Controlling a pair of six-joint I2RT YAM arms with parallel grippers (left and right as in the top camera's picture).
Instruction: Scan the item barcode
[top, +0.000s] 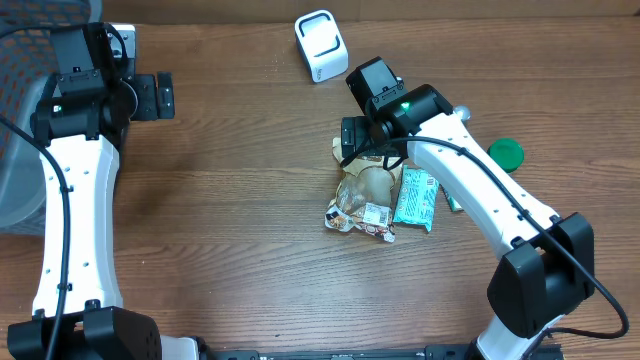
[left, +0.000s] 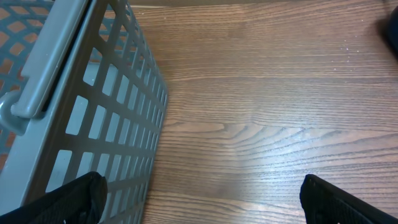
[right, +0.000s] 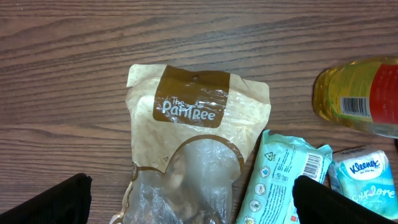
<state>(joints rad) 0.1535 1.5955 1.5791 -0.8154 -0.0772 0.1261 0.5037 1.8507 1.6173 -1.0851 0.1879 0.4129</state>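
Hovering over the cluster of goods at centre right of the overhead view, the right gripper (top: 353, 135) has its jaws spread wide with nothing between them. Beneath it lies the snack bag (top: 358, 200), with a teal wipes pack (top: 415, 198) touching its right edge and a green lid (top: 506, 152) further right. The white scanner (top: 320, 45) stands apart at the upper middle, probably so an item can be lifted and turned toward it. The left gripper (top: 152, 95) sits at the upper left near the grey basket (top: 12, 190), likely parked out of the way.

Seen from the left wrist, its fingers (left: 74, 199) show only in the bottom corners, released and empty, with bare table (left: 280, 93) between them and the basket filling the left side.

Seen from the right wrist, the snack bag (right: 193, 124) fills the middle, centred between the parted fingers (right: 50, 202) but untouched, so it appears to be the item aimed at. A barcode shows on this face in the overhead view, so it would likely not need turning. The wipes pack (right: 283, 180), a tissue pack (right: 364, 177) and a bottle (right: 357, 96) crowd the right side, which calls for a careful descent
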